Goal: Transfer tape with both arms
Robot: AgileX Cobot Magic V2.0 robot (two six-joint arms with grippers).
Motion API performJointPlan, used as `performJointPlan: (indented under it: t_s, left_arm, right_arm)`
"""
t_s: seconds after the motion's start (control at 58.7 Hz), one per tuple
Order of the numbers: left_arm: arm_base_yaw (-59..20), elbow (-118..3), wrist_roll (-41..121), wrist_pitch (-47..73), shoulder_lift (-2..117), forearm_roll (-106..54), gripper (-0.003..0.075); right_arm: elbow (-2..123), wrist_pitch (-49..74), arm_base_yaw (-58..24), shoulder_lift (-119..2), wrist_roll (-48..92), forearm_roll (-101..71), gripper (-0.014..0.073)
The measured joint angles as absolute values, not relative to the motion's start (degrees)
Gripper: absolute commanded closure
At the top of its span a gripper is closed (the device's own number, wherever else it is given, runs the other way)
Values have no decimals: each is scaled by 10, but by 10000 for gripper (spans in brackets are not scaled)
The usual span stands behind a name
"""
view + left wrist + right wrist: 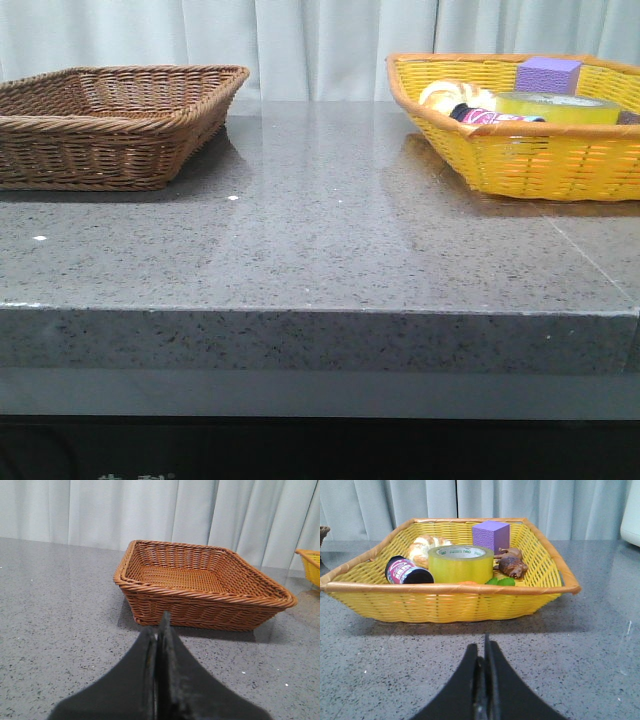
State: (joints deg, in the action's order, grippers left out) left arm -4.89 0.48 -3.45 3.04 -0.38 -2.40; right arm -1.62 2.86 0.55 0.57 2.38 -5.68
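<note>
The tape, a wide translucent yellow roll with a white core, lies flat in the middle of the yellow basket. It also shows in the front view, inside the yellow basket at the far right. My right gripper is shut and empty, low over the table in front of that basket, apart from it. My left gripper is shut and empty, in front of the brown wicker basket. Neither arm shows in the front view.
The brown basket stands at the far left and holds nothing I can see. The yellow basket also holds a purple block, a dark can, a bread-like piece, a brown item and green bits. A grey stone table lies between them.
</note>
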Motion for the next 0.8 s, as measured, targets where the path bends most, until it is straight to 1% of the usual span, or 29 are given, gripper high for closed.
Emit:
performJointPlan:
  t_s: [0.665,0.801]
  left_arm:
    - [-49,5,-34,30,-4,-24,740]
    - [-49,5,-34,11,-4,-24,740]
  right_arm:
    - [-16,28,6,6,24,-57,662]
    - [-16,24,6,6,24,-57,662]
